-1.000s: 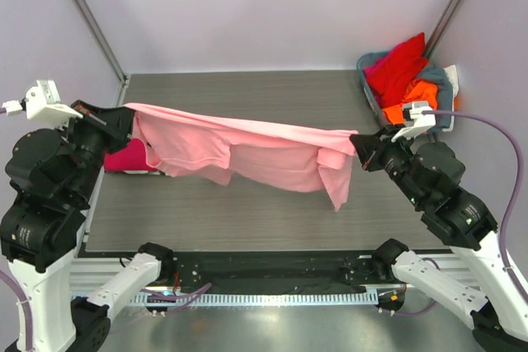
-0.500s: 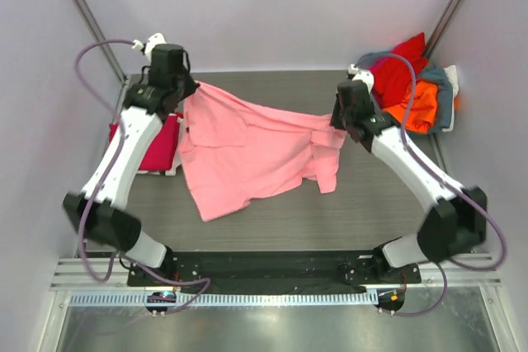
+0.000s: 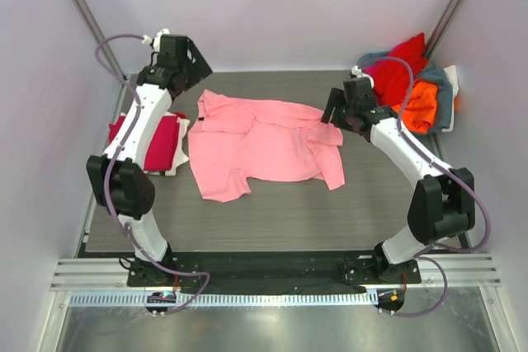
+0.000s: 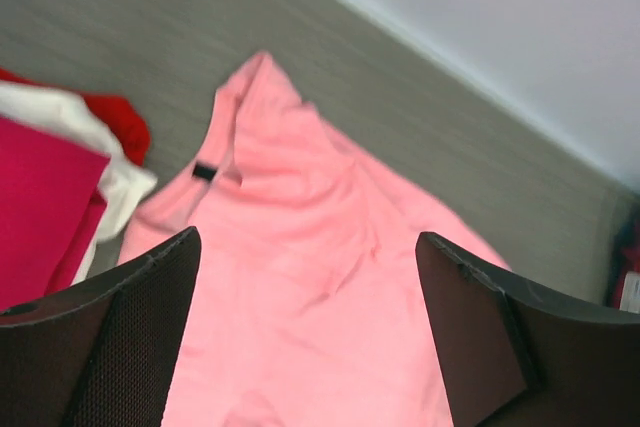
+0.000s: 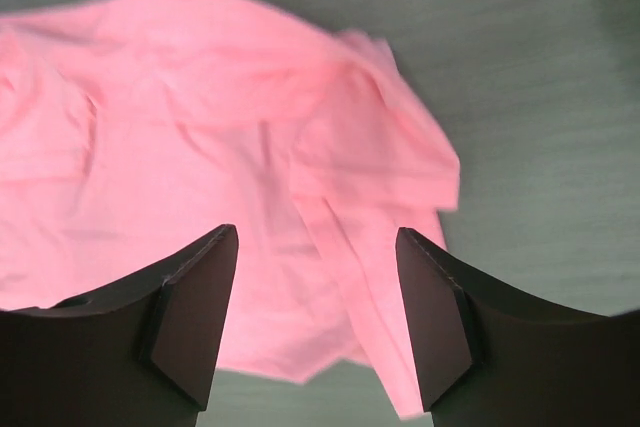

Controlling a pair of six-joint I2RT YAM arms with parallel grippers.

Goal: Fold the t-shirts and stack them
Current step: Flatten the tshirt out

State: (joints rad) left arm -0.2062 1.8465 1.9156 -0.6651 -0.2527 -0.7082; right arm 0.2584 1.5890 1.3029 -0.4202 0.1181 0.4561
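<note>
While pink t-shirt (image 3: 260,142) lies spread (perhaps creased), left tool (image 4: 307,242) and right tool (image 5: 317,235) gape.

table (image 3: 272,220): dark grey; wood-grained; its far edge meets the back wall | basket (image 3: 446,98): grey-blue; soft-sided; at the table's far right corner, near the right wall | walls (image 3: 272,6): pale lilac; on three sides | struts (image 3: 82,18): two slanted metal bars; one at each far corner | rail (image 3: 272,298): silvery toothed strip; along the near edge
</note>
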